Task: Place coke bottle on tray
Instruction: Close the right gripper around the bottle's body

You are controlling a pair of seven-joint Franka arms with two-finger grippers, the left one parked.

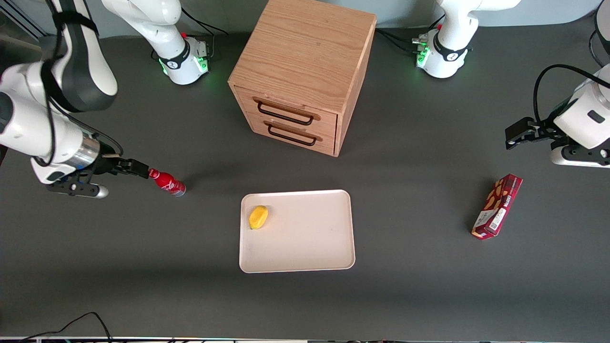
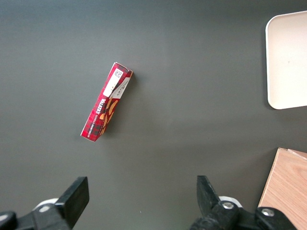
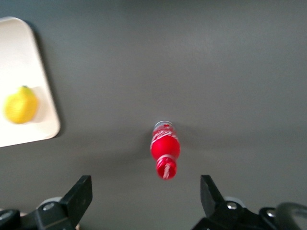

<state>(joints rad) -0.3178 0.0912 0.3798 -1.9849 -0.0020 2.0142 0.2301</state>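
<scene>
A robotics lab — Franka arms (image 1: 143,28) bolted to a dark table (image 1: 410,286), cables (image 1: 71,326) trailing.

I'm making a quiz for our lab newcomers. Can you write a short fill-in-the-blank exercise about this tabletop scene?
1. The coke bottle stands on the ____, not on the tray.
2. The only thing lying on the tray is a yellow ____.
3. The end effector hovers above the coke bottle with its fingers ____.
4. The wooden cabinet has ____ drawers.

Missing words: table; lemon; open; two
</scene>
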